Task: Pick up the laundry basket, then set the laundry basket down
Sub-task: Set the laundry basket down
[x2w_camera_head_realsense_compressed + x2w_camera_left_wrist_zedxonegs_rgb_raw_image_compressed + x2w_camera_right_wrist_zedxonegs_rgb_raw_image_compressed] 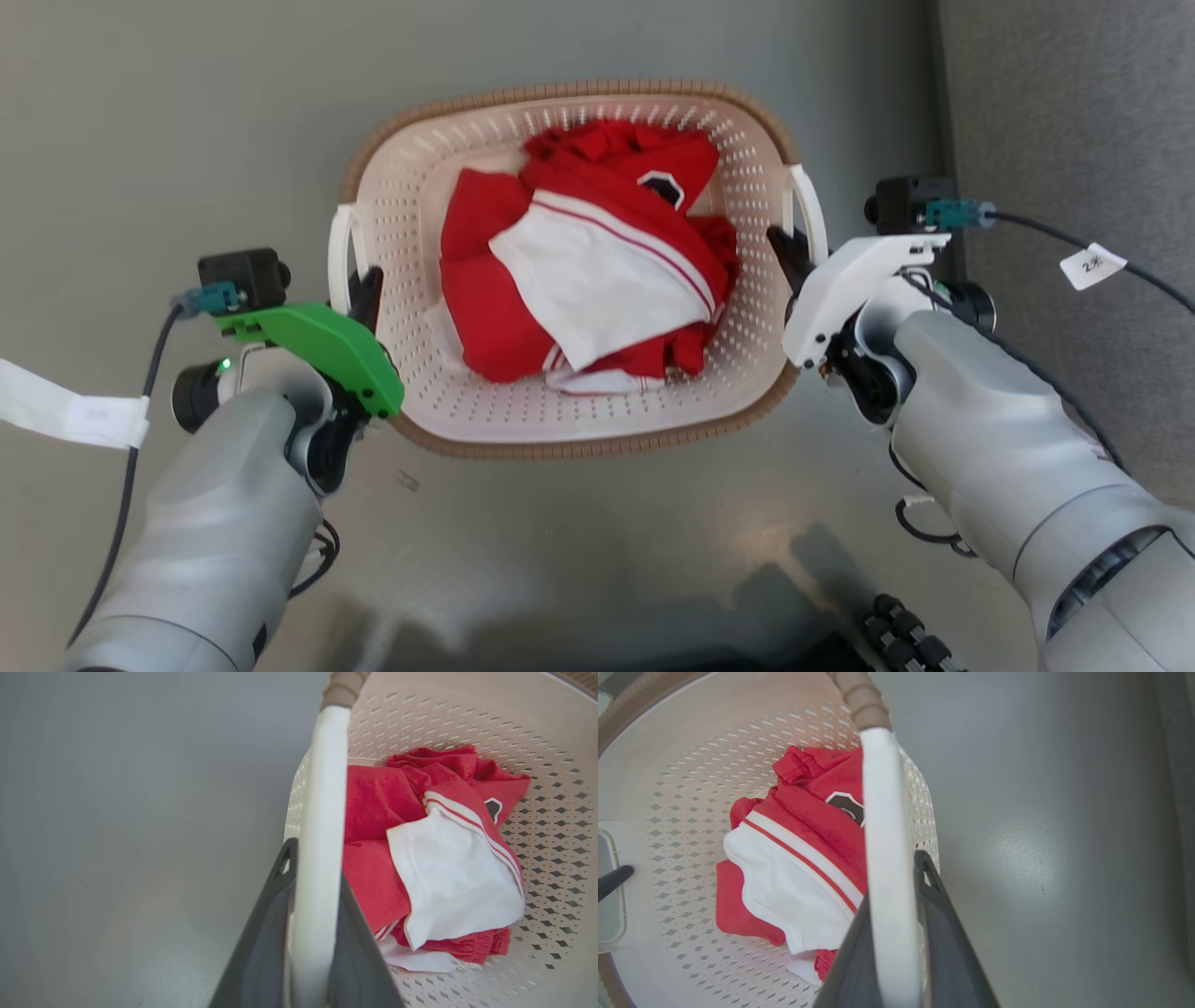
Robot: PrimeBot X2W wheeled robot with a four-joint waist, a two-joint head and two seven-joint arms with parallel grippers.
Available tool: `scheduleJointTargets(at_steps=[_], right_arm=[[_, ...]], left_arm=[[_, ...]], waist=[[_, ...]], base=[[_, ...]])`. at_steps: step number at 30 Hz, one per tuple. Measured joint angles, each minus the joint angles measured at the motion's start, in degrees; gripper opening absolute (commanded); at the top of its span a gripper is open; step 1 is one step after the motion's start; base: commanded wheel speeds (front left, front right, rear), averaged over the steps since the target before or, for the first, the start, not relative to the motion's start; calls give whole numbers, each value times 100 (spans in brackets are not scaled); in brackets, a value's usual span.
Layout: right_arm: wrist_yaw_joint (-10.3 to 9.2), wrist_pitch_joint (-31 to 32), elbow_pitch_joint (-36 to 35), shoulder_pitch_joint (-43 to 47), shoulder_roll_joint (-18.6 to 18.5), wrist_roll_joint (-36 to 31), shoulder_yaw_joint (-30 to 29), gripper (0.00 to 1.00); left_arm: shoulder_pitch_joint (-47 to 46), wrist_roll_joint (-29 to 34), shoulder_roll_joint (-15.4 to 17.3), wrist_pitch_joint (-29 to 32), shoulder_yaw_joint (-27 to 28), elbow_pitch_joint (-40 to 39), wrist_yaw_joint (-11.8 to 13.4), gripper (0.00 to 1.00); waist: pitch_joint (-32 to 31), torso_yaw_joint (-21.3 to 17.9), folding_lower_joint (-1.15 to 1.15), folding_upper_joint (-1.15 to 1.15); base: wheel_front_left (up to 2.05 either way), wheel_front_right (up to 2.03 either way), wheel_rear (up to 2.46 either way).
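Note:
The laundry basket [411, 187] is cream with perforated walls, a brown woven-look rim and white side handles, and holds red and white clothes [583, 257]. It sits between my two arms over the grey floor. My left gripper [359, 291] is shut on the basket's left handle [320, 835], one dark finger on each side of the white bar. At the opposite side my right gripper [792, 254] is shut on the right handle [885, 858] in the same way. Whether the basket rests on the floor or hangs just above it cannot be told.
Smooth grey floor [140, 112] surrounds the basket. A darker textured surface [1074, 112] runs along the right side, close to my right arm. Cables with white tags trail from both wrists. Dark parts of my base [896, 635] lie at the bottom edge.

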Motion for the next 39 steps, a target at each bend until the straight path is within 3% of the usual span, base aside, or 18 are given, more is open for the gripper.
scheduleJointTargets(at_steps=[39], right_arm=[[0,-475,97,-508,12,-49,25,0]], left_arm=[[-499,-2,198,-338,-216,-229,0,0]], waist=[[1163,-34,-1,0]], base=[[0,0,0]])
